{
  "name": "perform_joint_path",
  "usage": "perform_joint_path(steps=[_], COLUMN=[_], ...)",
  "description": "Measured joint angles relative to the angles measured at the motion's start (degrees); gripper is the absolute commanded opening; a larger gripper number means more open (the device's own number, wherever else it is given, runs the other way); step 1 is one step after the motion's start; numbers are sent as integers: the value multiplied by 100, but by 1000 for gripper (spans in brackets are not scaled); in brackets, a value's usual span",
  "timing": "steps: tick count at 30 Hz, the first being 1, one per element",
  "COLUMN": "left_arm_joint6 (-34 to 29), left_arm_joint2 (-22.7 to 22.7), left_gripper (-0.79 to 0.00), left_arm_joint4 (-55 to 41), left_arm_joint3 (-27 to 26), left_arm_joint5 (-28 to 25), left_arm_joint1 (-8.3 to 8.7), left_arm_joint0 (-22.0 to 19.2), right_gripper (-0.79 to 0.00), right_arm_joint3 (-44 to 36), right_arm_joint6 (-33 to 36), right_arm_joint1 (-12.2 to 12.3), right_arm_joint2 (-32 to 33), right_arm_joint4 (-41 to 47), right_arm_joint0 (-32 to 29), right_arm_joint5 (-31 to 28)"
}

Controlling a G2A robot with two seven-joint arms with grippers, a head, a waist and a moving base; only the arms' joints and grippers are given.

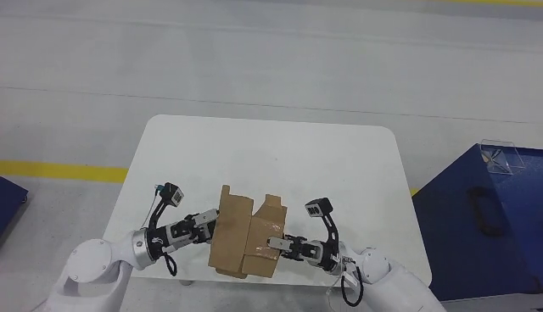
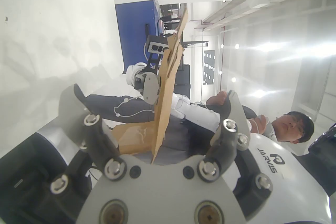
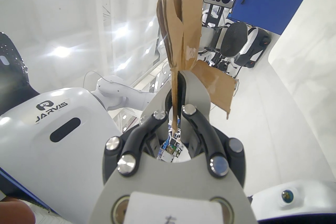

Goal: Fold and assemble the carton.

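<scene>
Flattened carton (image 1: 246,236) pinched tight between right fingers (image 3: 195,89); left fingers (image 2: 233,109) spread wide, carton edge in gap between them.

- The carton (image 1: 246,234) is over the near part of the table (image 1: 271,151), about midway across.
- The left gripper (image 1: 209,223) is at its left edge.
- The right gripper (image 1: 273,244) is at its right near side.
</scene>
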Motion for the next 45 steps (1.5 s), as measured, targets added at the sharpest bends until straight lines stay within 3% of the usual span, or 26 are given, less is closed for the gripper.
perform_joint_path(steps=[3,4,11,12,13,26,28,31,33,37,40,45], left_arm_joint6=[-111,-126,-198,-188,-145,-144,-22,1001,1885,2901,2965,2232], left_arm_joint2=[66,72,89,78,53,-34,-44,178,494,1205,1783,2326], left_gripper=[-720,-785,-785,-785,-785,-785,-785,-785,-785,-785,-785,-785], left_arm_joint4=[-68,-95,-167,-150,-103,96,-11,-312,-555,-679,-1471,-2367], left_arm_joint3=[38,47,38,39,23,-100,-167,-233,-130,497,882,1291], left_arm_joint5=[-73,-88,-229,-256,-296,-427,-534,-1195,-1801,-3019,-3542,-4253], left_arm_joint1=[14,19,62,71,79,109,85,-22,-119,-308,-446,-564], left_arm_joint0=[-12,-15,33,41,54,122,102,118,63,-260,-508,-761], right_gripper=[-785,-785,-785,-456,0,0,0,0,0,0,0,0], right_arm_joint3=[61,67,158,167,170,170,158,-223,-629,-1404,-1791,-1727], right_arm_joint6=[67,83,160,155,154,147,-124,-1155,-1730,-2501,-3310,-5038], right_arm_joint1=[-37,-47,-121,-130,-131,-129,-94,-36,8,6,-71,-236], right_arm_joint2=[-3,-4,12,16,17,25,272,937,1448,2122,2363,2287], right_arm_joint4=[37,56,109,110,110,102,-166,-1323,-2194,-3701,-5049,-7343], right_arm_joint0=[9,5,-16,-16,-16,-7,92,-130,-362,-876,-1173,-1340], right_arm_joint5=[23,35,101,105,105,96,-171,-957,-1076,-1051,-1051,-1052])
